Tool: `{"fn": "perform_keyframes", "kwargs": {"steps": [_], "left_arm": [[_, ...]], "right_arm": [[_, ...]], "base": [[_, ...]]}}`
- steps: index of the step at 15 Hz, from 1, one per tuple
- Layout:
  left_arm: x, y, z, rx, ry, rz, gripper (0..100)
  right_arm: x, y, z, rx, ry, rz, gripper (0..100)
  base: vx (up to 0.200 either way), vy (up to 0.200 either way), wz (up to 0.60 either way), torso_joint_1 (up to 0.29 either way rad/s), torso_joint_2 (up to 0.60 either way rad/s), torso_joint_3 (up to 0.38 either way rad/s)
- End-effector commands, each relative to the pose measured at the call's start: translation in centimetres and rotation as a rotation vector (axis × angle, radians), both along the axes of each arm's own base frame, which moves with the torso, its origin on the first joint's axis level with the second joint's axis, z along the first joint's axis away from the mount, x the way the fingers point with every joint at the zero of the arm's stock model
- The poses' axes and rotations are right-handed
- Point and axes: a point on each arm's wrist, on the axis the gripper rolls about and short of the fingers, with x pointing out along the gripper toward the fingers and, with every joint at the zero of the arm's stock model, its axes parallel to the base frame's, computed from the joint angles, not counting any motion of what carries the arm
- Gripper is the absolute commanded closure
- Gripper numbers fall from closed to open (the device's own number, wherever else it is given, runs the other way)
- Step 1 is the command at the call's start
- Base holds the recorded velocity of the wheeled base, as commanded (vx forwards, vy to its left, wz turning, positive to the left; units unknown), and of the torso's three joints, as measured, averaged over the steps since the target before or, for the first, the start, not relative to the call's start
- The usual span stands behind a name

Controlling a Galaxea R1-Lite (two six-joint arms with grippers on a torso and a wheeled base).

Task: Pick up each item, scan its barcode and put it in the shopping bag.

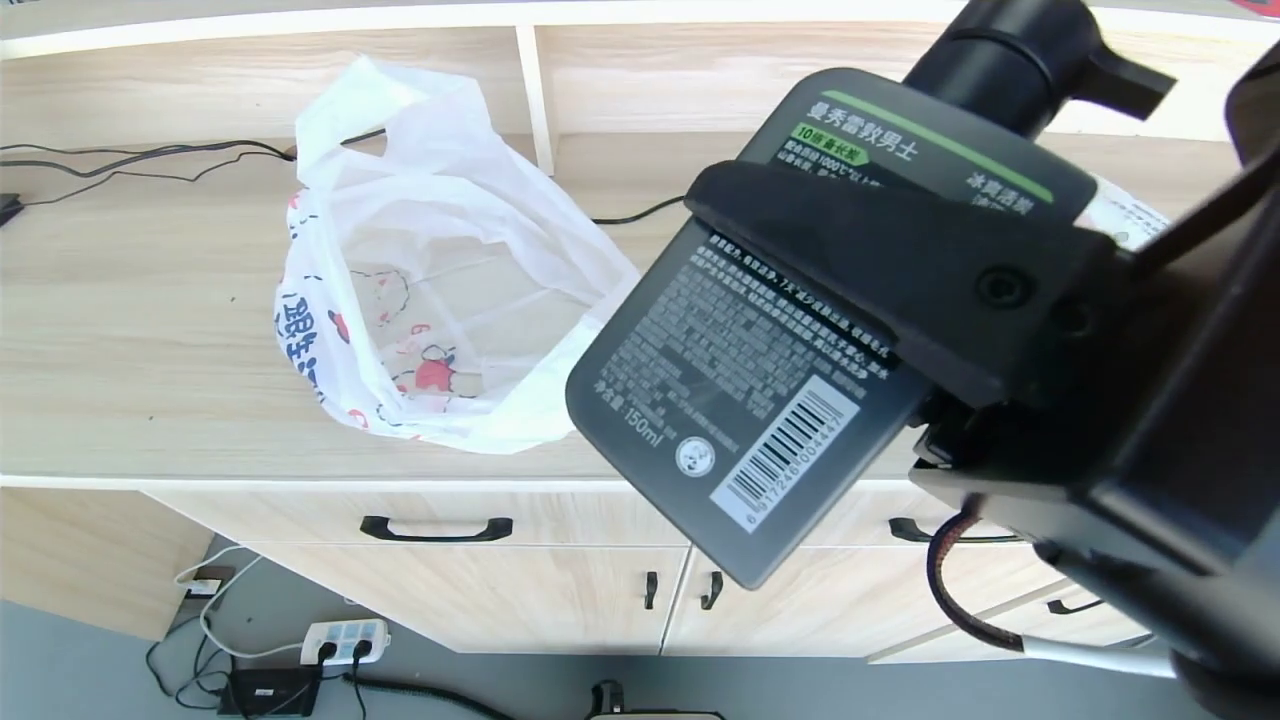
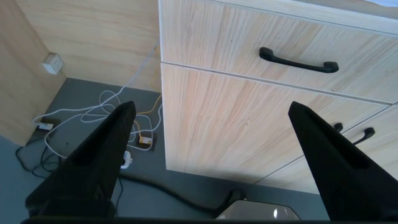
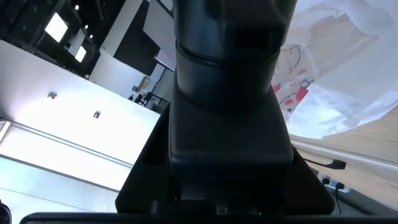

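My right gripper (image 1: 800, 240) holds a dark grey bottle (image 1: 740, 370) with a black cap up close to the head camera. One finger lies across its label, and the barcode (image 1: 790, 445) near the bottle's lower end faces the camera. The bottle (image 3: 230, 93) also rises straight ahead in the right wrist view. A white plastic shopping bag (image 1: 430, 290) with red print stands open on the wooden counter, to the left of the bottle; it appears again as the bag (image 3: 336, 68) past the bottle. My left gripper (image 2: 211, 112) hangs open and empty in front of the counter, facing the drawer fronts.
Black cables (image 1: 150, 155) run along the back left of the counter (image 1: 130, 330). A shelf divider (image 1: 535, 95) stands behind the bag. Drawers with black handles (image 1: 436, 528) sit under the counter. A power strip (image 1: 345, 640) and cords lie on the floor.
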Motion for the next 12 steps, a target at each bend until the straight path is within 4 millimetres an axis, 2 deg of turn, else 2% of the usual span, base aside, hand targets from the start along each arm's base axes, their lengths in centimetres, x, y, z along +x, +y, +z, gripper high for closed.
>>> {"fn": "perform_keyframes", "kwargs": {"steps": [1,7,12], "left_arm": [[0.0,0.0,0.0,0.000,0.001,0.000,0],[0.0,0.0,0.0,0.000,0.001,0.000,0],[0.0,0.0,0.0,0.000,0.001,0.000,0]], "right_arm": [[-0.2,-0.4,-0.1,0.000,-0.001,0.002,100],[-1.3,-3.2,-1.1,-0.024,-0.015,0.047,100],[-1.4,-3.3,-0.8,-0.016,-0.026,0.059,100]], "base": [[0.000,0.000,0.00,0.000,0.00,0.000],[0.000,0.000,0.00,0.000,0.00,0.000],[0.000,0.000,0.00,0.000,0.00,0.000]]}}
